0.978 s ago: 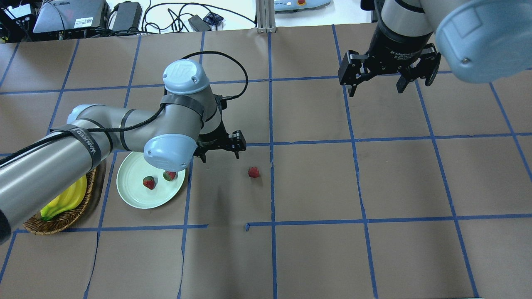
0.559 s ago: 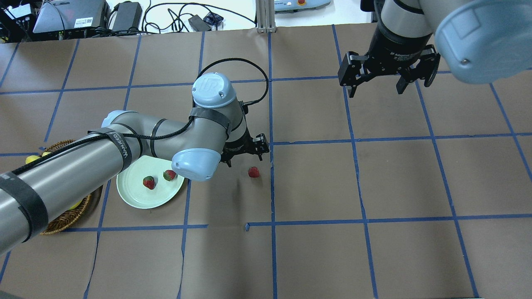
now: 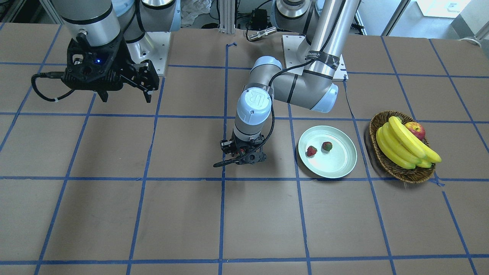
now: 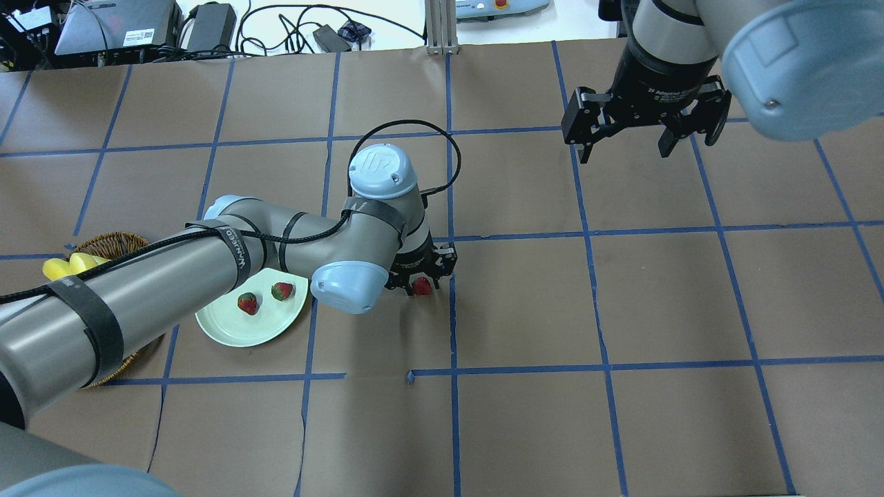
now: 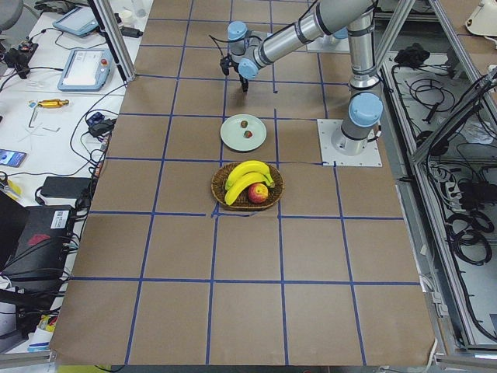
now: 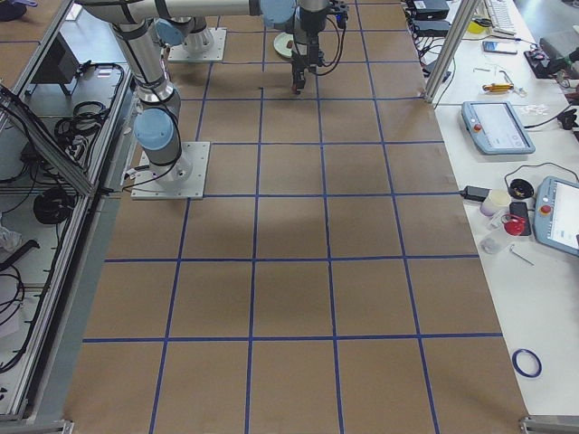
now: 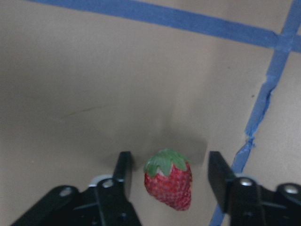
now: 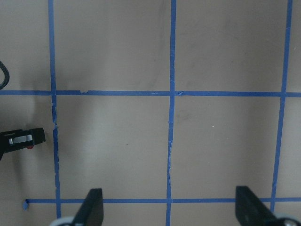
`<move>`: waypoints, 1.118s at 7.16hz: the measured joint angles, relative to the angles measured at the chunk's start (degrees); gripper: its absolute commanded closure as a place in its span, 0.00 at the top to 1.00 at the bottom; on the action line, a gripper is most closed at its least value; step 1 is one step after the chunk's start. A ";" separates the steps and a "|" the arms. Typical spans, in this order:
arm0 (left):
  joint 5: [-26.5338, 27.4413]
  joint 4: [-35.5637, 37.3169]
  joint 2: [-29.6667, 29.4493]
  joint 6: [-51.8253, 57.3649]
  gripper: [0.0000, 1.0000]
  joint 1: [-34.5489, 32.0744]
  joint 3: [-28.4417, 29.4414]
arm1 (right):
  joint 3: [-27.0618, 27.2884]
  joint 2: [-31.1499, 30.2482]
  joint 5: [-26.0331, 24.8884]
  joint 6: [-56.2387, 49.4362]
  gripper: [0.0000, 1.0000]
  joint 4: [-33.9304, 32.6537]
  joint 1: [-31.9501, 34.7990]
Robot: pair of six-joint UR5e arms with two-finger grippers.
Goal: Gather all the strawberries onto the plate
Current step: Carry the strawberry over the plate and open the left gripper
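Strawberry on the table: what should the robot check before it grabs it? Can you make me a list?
1. The last strawberry sits between the fingers of the left gripper: ok.
2. The fingers are open, with a gap on each side of the berry: ok.
3. The fingers are low enough to close around the berry's middle: cannot tell.
4. The plate has bare room beside its two strawberries: ok.
5. The right gripper is open, holds nothing, and hangs far off to the side, out of the way: ok.
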 measured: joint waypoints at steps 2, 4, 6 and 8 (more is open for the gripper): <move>0.70 -0.38 1.33 1.85 0.09 0.18 0.17 | 0.00 0.00 -0.01 -0.01 1.00 0.00 0.00; 3.29 -4.58 5.15 7.75 0.09 3.44 0.29 | 0.00 0.00 -0.04 -0.01 1.00 0.00 0.00; 6.21 -12.40 9.57 17.18 0.09 9.99 -0.03 | 0.06 0.00 -0.04 -0.03 1.00 0.00 0.00; 8.69 -17.62 12.59 28.02 0.08 17.69 -1.76 | 0.07 0.00 -0.08 -0.01 1.00 -0.02 0.00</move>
